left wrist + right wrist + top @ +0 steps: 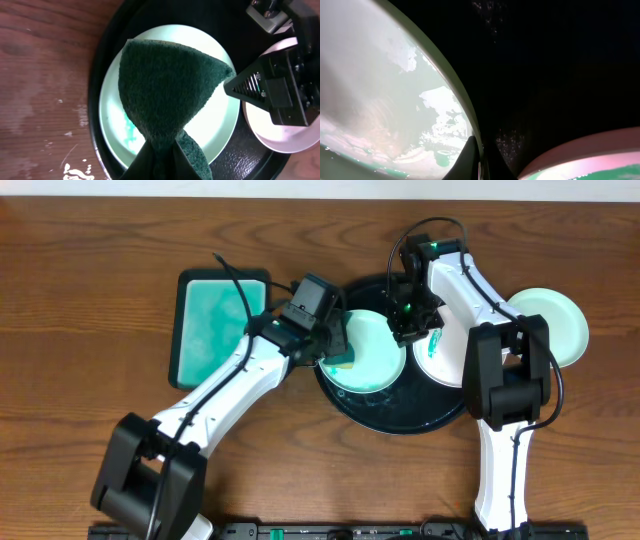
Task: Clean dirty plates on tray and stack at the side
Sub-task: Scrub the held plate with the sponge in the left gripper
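Observation:
The black tray (400, 418) holds a pale mint plate (372, 340) on its left side. My left gripper (336, 348) is shut on a dark green sponge (165, 90) that lies on this plate (212, 127), next to a teal smear (129, 131). My right gripper (410, 332) is shut on the plate's right rim (465, 112), one finger on each side (481, 161). A second plate (445, 365) lies on the tray's right edge and also shows in the left wrist view (280, 137). A third plate (555, 325) lies on the table at the right.
A teal rectangular tray (205, 330) with a dark rim lies left of the black tray. The right arm's elbow (510, 370) stands between the second and third plates. The table is brown wood (100, 240).

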Robot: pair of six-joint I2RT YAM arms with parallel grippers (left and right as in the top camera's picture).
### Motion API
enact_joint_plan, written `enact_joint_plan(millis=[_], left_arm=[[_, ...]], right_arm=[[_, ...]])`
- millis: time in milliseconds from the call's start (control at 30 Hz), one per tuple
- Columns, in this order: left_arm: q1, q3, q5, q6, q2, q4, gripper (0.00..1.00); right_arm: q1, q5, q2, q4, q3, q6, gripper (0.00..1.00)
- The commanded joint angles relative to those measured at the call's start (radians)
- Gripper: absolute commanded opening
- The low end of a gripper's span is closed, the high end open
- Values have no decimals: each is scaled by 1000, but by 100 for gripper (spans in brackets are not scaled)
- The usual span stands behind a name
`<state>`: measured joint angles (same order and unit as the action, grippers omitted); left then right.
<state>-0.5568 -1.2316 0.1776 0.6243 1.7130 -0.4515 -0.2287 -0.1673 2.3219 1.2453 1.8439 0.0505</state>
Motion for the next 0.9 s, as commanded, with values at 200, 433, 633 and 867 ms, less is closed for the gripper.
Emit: enact_joint_plan(millis=[200,433,633,867], left_arm=[[-46,4,-3,109,115,134,7],[-61,4,-36,148,260,221,7],[-54,4,-320,147,307,40,7],[-38,1,-617,128,266,-121,7]], right_arm=[[2,95,-22,-14,-13,-43,1],[2,95,-21,-30,-13,-54,1],[2,95,-21,-31,-13,-54,1],[2,95,-21,-33,-13,-54,1]])
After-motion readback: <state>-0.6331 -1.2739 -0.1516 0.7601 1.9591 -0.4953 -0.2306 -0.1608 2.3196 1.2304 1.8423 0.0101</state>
